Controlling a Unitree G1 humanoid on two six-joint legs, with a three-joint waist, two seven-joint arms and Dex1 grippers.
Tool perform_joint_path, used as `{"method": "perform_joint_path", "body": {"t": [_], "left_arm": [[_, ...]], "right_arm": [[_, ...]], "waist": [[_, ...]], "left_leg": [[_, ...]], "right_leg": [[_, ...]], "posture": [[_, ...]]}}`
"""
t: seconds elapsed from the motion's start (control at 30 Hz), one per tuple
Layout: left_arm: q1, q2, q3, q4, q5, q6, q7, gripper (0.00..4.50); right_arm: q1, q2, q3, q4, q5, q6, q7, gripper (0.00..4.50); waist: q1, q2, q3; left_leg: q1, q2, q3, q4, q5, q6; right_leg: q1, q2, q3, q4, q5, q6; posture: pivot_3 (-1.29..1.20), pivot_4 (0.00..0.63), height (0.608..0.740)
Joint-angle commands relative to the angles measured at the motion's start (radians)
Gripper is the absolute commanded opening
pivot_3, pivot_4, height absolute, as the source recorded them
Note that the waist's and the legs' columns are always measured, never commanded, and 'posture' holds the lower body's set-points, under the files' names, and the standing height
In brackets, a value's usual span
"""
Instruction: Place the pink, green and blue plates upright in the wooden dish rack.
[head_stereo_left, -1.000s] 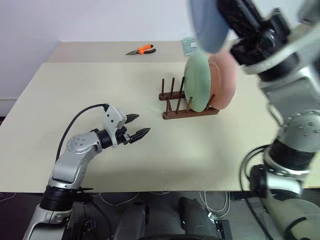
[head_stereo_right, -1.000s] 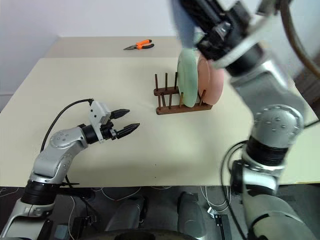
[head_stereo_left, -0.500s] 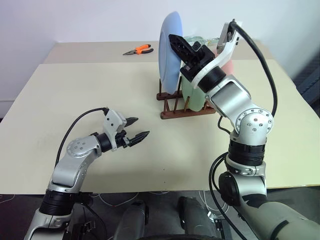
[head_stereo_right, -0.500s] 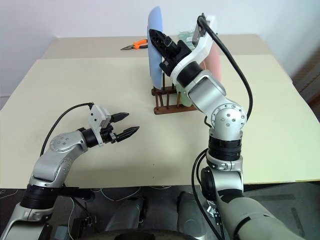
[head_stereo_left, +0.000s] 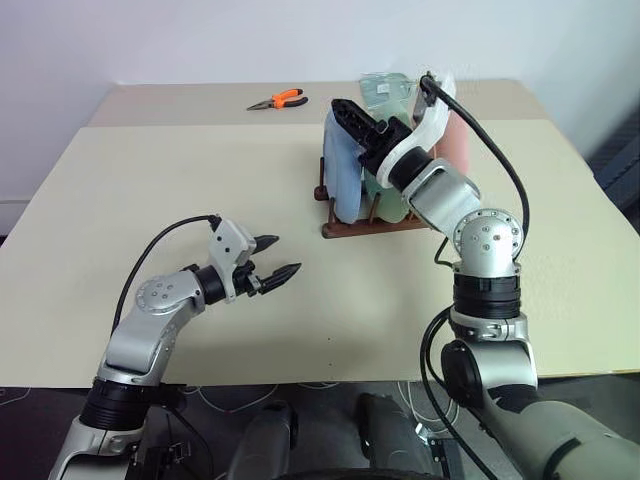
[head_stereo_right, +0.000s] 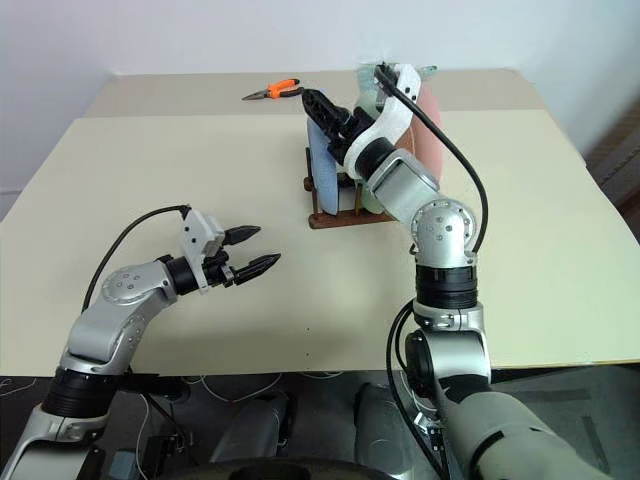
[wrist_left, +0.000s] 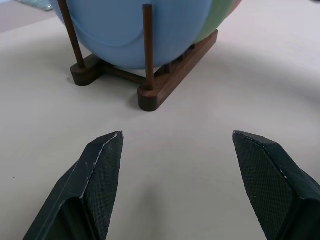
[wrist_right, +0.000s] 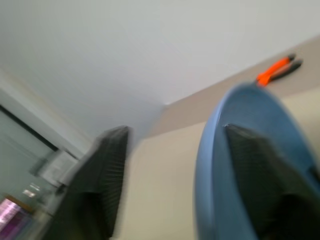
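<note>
Black and finely cross-hatched, the 2 tapered fingers of the left gripper (wrist_left: 175, 165) stand wide apart with nothing between them, hovering low over the matte cream table (head_stereo_left: 150, 180) and pointing toward the wooden dish rack (head_stereo_left: 375, 222). That rack is dark brown: 2 rounded base rails carrying thin upright dowel pegs, 2 of which show just in front of the blue plate (wrist_left: 135, 30) in the left wrist view.

At the rack, the right gripper (head_stereo_left: 358, 128) has its fingers parted, 1 on each side of the blue plate's upper rim; the right wrist view shows 1 finger clear of the rim with a gap, so the plate stands loose between them rather than clamped. The blue plate is round, shallow and smooth, standing upright on edge in the rack's left slots. Just beside it on the right stands the mint green plate (head_stereo_left: 385, 195), and beyond that the pale pink plate (head_stereo_left: 462, 140), both upright too, largely hidden by the right arm.

Well behind the rack, near the far edge, lie pliers (head_stereo_left: 280, 99) with orange handles. A clear, crinkled plastic item (head_stereo_left: 385, 88) sits just behind the plates.
</note>
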Motion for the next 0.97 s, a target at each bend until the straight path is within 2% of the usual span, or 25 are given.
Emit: {"method": "perform_joint_path", "body": {"t": [0.03, 0.17, 0.27, 0.3, 0.33, 0.43, 0.53, 0.6, 0.97], "left_arm": [[0.011, 0.004, 0.012, -0.051, 0.000, 0.005, 0.013, 3.58], [0.023, 0.006, 0.030, -0.050, 0.015, -0.004, 0.043, 3.58], [0.026, 0.024, 0.073, -0.007, 0.038, -0.025, 0.071, 3.58], [0.028, 0.031, 0.091, 0.009, 0.041, -0.033, 0.077, 3.58], [0.030, 0.037, 0.104, 0.023, 0.045, -0.039, 0.081, 3.58], [0.042, 0.067, 0.123, 0.075, 0.070, -0.073, 0.076, 3.58], [0.062, 0.094, 0.115, 0.118, 0.098, -0.114, 0.053, 3.58], [0.072, 0.098, 0.107, 0.123, 0.106, -0.130, 0.044, 3.58], [0.134, 0.081, 0.130, 0.085, 0.112, -0.144, 0.069, 3.58]], "right_arm": [[-0.042, -0.086, 0.034, -0.139, -0.115, -0.075, 0.146, 3.00], [0.040, -0.320, 0.009, -0.285, -0.221, -0.127, 0.351, 3.00], [0.219, -0.516, -0.105, -0.357, -0.216, -0.104, 0.492, 3.87], [0.286, -0.567, -0.152, -0.366, -0.215, -0.091, 0.519, 4.29], [0.351, -0.610, -0.188, -0.371, -0.228, -0.088, 0.544, 4.43], [0.598, -0.704, -0.278, -0.365, -0.309, -0.117, 0.624, 4.43], [0.790, -0.738, -0.266, -0.324, -0.438, -0.200, 0.677, 4.43], [0.842, -0.722, -0.238, -0.292, -0.480, -0.239, 0.699, 4.43], [0.795, -0.605, -0.150, -0.059, -0.609, -0.400, 0.732, 4.43]], "waist": [[0.000, 0.000, 0.000], [0.009, -0.001, 0.000], [0.012, -0.004, -0.002], [0.010, -0.004, -0.002], [0.010, -0.004, -0.002], [0.007, -0.003, -0.001], [0.006, -0.003, -0.001], [0.005, -0.003, -0.001], [0.009, -0.003, -0.001]], "left_leg": [[0.000, 0.000, 0.000, 0.000, 0.000, 0.000], [-0.001, 0.000, 0.000, 0.000, 0.000, 0.000], [0.000, 0.000, -0.002, 0.000, 0.000, 0.000], [0.000, 0.000, -0.002, 0.000, 0.000, 0.000], [0.000, 0.000, -0.001, 0.000, 0.000, 0.000], [0.000, 0.000, 0.001, 0.000, -0.001, 0.001], [0.001, 0.000, 0.002, 0.000, -0.001, 0.001], [0.001, 0.000, 0.003, 0.000, -0.001, 0.001], [0.000, 0.000, 0.003, 0.001, -0.001, 0.001]], "right_leg": [[0.000, 0.000, 0.000, 0.000, 0.000, 0.000], [0.001, 0.000, 0.000, -0.002, -0.001, 0.001], [0.005, -0.001, -0.002, -0.005, -0.002, 0.002], [0.006, -0.001, -0.002, -0.008, -0.002, 0.002], [0.007, -0.001, -0.002, -0.009, -0.003, 0.001], [0.007, -0.002, -0.001, -0.010, -0.004, 0.000], [0.006, -0.002, -0.001, -0.010, -0.004, 0.000], [0.007, -0.003, 0.000, -0.011, -0.005, 0.001], [0.007, -0.004, 0.000, -0.011, -0.002, -0.002]], "posture": [[0.00, 0.150, 0.740], [0.00, 0.150, 0.740], [0.00, 0.150, 0.740], [0.00, 0.150, 0.740], [0.00, 0.150, 0.740], [0.00, 0.150, 0.740], [0.00, 0.150, 0.740], [0.00, 0.150, 0.740], [0.00, 0.150, 0.740]]}}
